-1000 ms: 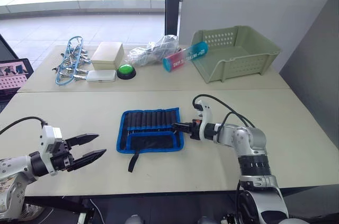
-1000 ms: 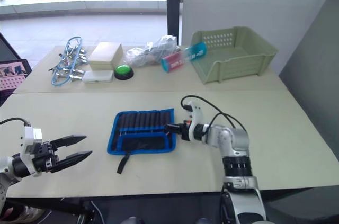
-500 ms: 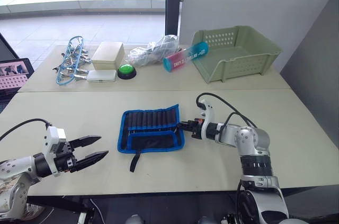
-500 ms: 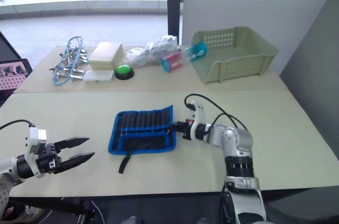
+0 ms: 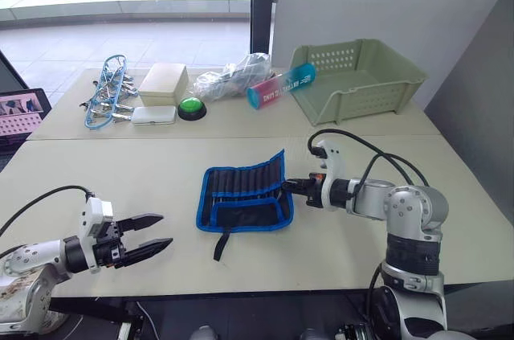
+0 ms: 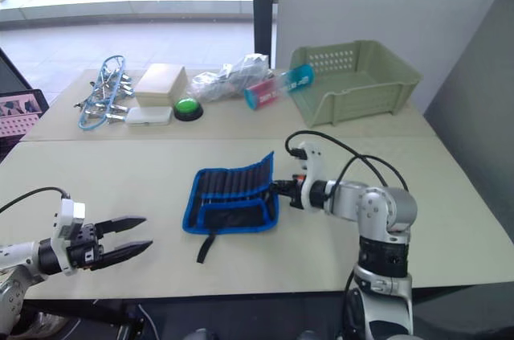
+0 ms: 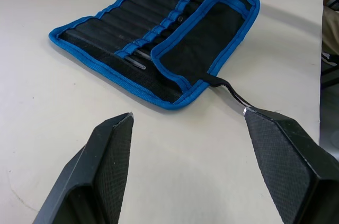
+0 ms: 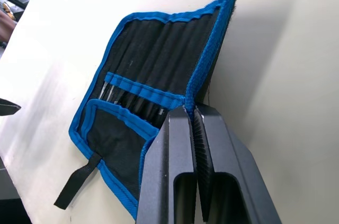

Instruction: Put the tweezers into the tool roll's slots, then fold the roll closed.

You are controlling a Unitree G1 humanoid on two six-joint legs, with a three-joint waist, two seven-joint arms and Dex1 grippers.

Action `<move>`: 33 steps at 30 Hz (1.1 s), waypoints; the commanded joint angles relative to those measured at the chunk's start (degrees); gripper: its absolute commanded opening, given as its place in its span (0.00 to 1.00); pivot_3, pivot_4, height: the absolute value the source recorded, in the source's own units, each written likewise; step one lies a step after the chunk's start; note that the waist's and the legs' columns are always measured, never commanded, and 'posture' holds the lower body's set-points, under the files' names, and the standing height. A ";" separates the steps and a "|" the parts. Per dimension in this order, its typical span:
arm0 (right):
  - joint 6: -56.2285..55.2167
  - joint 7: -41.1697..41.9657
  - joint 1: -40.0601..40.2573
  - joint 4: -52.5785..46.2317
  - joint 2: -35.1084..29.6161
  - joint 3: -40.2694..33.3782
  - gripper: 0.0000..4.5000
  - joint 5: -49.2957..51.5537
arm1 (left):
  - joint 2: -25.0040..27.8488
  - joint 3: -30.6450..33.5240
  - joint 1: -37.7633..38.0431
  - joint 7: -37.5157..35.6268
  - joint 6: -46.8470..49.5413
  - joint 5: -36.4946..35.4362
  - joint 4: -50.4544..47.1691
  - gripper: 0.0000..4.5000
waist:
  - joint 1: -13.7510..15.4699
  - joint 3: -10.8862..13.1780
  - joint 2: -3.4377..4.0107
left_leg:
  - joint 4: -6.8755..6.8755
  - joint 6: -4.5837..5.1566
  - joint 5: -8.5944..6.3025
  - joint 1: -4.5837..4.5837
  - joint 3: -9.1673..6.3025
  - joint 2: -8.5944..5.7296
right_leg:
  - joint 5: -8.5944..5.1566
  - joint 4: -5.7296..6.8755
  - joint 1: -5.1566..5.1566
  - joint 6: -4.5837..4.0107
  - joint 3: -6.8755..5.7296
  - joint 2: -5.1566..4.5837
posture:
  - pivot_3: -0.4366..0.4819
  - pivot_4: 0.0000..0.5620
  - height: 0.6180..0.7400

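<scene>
Mid-table toward its front edge, the right gripper (image 8: 192,115) pinches the tool roll (image 5: 245,199) by its blue-edged right side, lifting it to fold, while the left gripper (image 5: 149,237) waits wide open.

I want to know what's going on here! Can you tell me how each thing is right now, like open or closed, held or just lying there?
tool roll: unfolded, right edge lifted off the table.
tweezers: tucked in the slots.
strap: loose on the table.
right gripper: pinching the roll's blue edge.
left gripper: open, holding nothing.
green basket: upright.
</scene>
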 commanded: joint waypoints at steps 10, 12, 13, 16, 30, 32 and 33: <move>4.20 -16.01 -2.58 -6.22 19.55 -1.84 0.01 -4.81 | 0.03 -2.46 -3.58 1.66 2.40 -0.48 -4.34 0.78 | 0.14 0.01 0.01 | 0.03 -0.01 0.00 -0.06 -0.01 -0.01 | 0.00 0.00 -0.01 0.00 0.01 0.00 | 0.48 0.27 0.85; 3.87 -16.56 -2.89 -5.13 20.35 -1.65 0.01 -5.25 | -0.01 -2.70 -3.75 1.56 2.40 -0.46 -4.40 0.78 | 0.10 0.01 0.01 | 0.02 -0.01 0.00 -0.05 -0.01 -0.01 | 0.00 0.00 -0.01 0.00 0.01 0.00 | 0.48 0.27 0.85; 3.22 -16.73 -3.10 -4.18 20.90 -1.35 0.01 -5.46 | 0.03 -2.96 -3.87 1.30 2.37 -0.44 -4.37 0.78 | -0.07 0.01 0.02 | 0.02 -0.01 0.01 -0.05 -0.01 -0.01 | 0.00 0.00 -0.02 0.00 0.01 0.00 | 0.48 0.27 0.85; 2.53 -16.48 -3.40 -3.30 20.64 -0.64 0.01 -5.43 | 0.05 -3.51 -4.45 1.34 2.35 -0.34 -4.19 0.78 | -0.39 0.01 0.02 | -0.01 -0.01 0.01 -0.02 -0.01 0.00 | 0.00 0.03 -0.04 0.00 0.01 0.00 | 0.48 0.27 0.85; -7.10 -3.25 -5.22 -11.35 -4.35 20.65 0.01 -6.21 | -0.25 -3.34 -3.27 2.07 2.70 -0.79 -5.25 0.78 | 0.00 0.08 0.09 | 0.02 0.00 0.00 -0.13 0.00 -0.01 | 0.00 -0.04 -0.08 0.00 0.02 0.00 | 0.48 0.27 0.85; -11.14 -0.26 -4.76 -13.83 -9.05 26.98 0.01 -7.27 | -0.27 -3.23 -2.74 2.37 2.78 -0.87 -5.76 0.78 | -0.03 0.08 0.09 | 0.01 0.01 0.00 -0.14 -0.01 -0.01 | 0.00 -0.03 -0.12 0.00 0.02 0.00 | 0.48 0.27 0.85; -12.44 0.36 -4.39 -14.42 -10.36 28.96 0.01 -7.89 | -0.28 -3.23 -2.57 2.48 2.81 -0.92 -5.97 0.78 | -0.22 0.08 0.09 | 0.00 0.01 0.00 -0.13 -0.01 -0.01 | 0.00 -0.02 -0.13 0.00 0.02 0.00 | 0.48 0.27 0.85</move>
